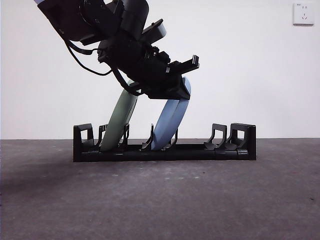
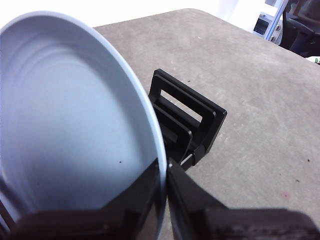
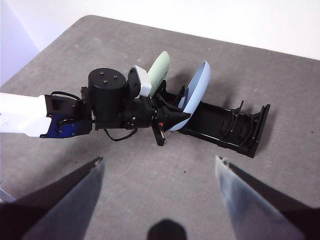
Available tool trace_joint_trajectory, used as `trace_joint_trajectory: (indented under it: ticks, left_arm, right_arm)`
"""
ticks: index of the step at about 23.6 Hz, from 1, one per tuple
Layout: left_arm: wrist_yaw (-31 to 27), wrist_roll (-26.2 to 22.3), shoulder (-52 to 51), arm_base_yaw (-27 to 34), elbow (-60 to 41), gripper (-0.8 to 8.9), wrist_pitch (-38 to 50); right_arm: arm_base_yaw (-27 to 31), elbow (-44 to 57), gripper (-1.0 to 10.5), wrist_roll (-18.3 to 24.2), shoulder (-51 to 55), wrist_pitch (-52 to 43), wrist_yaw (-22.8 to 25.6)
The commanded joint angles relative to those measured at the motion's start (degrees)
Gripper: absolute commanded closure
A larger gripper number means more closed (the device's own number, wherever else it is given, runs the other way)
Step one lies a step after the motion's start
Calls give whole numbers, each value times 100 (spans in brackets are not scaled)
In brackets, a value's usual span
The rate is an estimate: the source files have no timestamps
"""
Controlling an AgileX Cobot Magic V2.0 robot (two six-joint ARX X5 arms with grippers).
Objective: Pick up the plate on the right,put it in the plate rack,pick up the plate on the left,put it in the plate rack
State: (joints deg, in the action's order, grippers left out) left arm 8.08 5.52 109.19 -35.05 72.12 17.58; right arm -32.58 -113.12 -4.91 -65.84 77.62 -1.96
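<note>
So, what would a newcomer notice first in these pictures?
Most striking is the left tool, shut on the rim of the blue plate, which leans in a middle slot of the plate rack. Beside it a green plate already leans in the rack. The right tool hangs open above the table.

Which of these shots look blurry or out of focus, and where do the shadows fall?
Left wrist view: the blue plate and left pincer are soft. Right wrist view: the right pincer is blurred. Front view: sharp, shadow darkening the table at left.

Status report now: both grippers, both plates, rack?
Left gripper shut on blue plate, plate seated in plate rack. Right gripper open, high, waiting. Green plate already racked. Nothing blocking.
</note>
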Motion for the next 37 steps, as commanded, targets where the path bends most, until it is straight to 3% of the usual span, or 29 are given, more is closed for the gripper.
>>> trace_joint_trajectory:
  ticks: [1,7,11,22,26,30,37]
  left_arm:
    - [-61,-129,72,7,-9,822,-44]
    - [-11,-90,63,9,7,784,-114]
    - [-9,9,11,7,52,618,-184]
    - [24,33,-743,-22,52,618,-730]
    - [341,37,-1259,-101,52,619,-1200]
    - [632,55,-1910,-227,52,621,-1906]
    - [883,-4,-4087,-367,52,621,-4968]
  right_arm:
    - [-9,28,567,46,-2,140,-20]
    - [-9,28,567,50,-4,140,-20]
    - [-9,28,567,50,-4,140,-20]
    - [-9,28,567,50,-2,140,-20]
    - [-9,28,567,66,-7,140,-20]
    - [-9,28,567,122,-39,140,-22]
    - [-9,103,568,413,-304,140,-525]
